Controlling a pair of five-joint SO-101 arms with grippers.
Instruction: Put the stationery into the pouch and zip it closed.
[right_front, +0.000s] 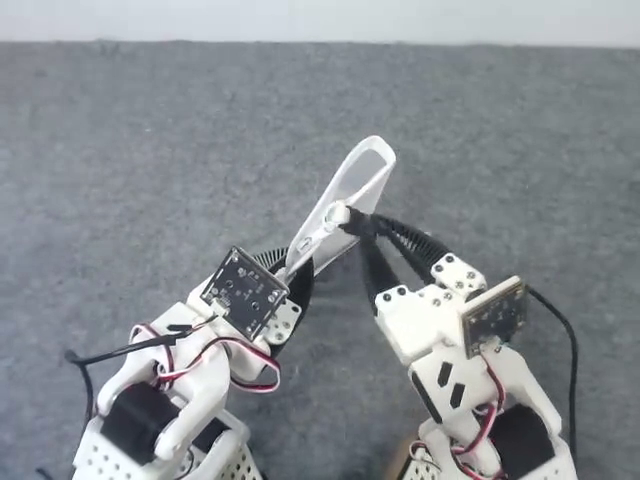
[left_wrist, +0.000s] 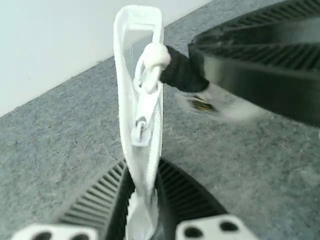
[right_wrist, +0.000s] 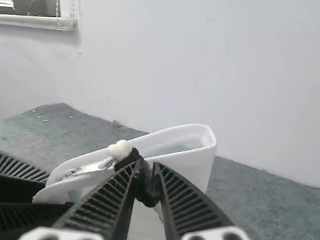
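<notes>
Clamping the pouch (right_front: 366, 168) is left end effector (left_wrist: 143, 174); right end effector (right_wrist: 146, 170) pinches zipper pull (left_wrist: 154, 56).

High view steeply down over the table (right_front: 120, 130); wrist views close, both on the pouch (left_wrist: 124, 110).

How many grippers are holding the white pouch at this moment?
2. The left gripper clamps the lower end of the pouch, which stands tilted above the table. The right gripper pinches the black cord of its zipper pull.
</notes>
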